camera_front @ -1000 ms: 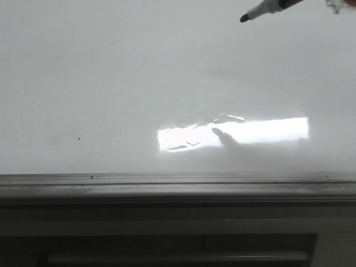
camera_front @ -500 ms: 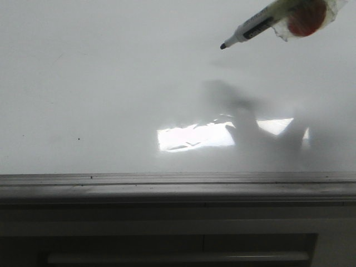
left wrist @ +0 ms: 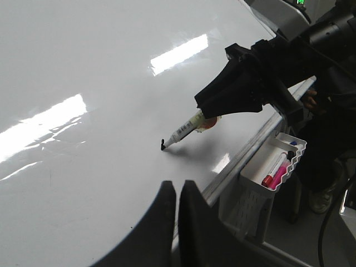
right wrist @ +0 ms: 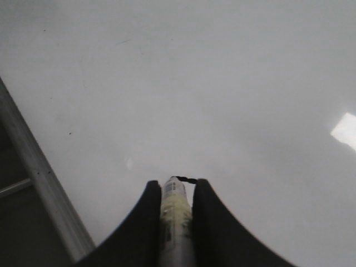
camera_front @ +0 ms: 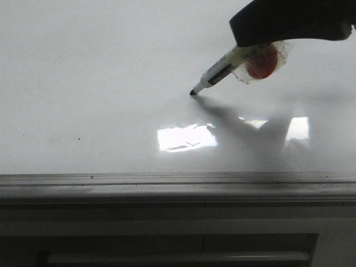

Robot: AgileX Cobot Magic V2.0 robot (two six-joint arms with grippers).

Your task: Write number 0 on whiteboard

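Observation:
The whiteboard (camera_front: 83, 83) is glossy white and fills most of the front view, with a grey ridged frame edge (camera_front: 167, 182) along its near side. My right gripper (camera_front: 250, 40) is shut on a white marker (camera_front: 218, 70) with a taped orange blob on its barrel. The black tip (camera_front: 193, 92) touches the board. In the right wrist view the marker (right wrist: 174, 208) sits between the fingers, with a short black stroke (right wrist: 188, 179) at its tip. No closed loop of the number 0 shows. My left gripper (left wrist: 177, 188) is shut and empty above the board's near edge.
A bright rectangular glare patch (camera_front: 186, 137) lies on the board near the tip. A white wavy-edged tray (left wrist: 276, 167) with red and pink markers hangs off the board's frame (left wrist: 245, 153). The right arm (left wrist: 311, 61) reaches over that side.
My right gripper has come down and to the left with the marker. The tip was in the air above the board and now rests on it, with its shadow meeting it.

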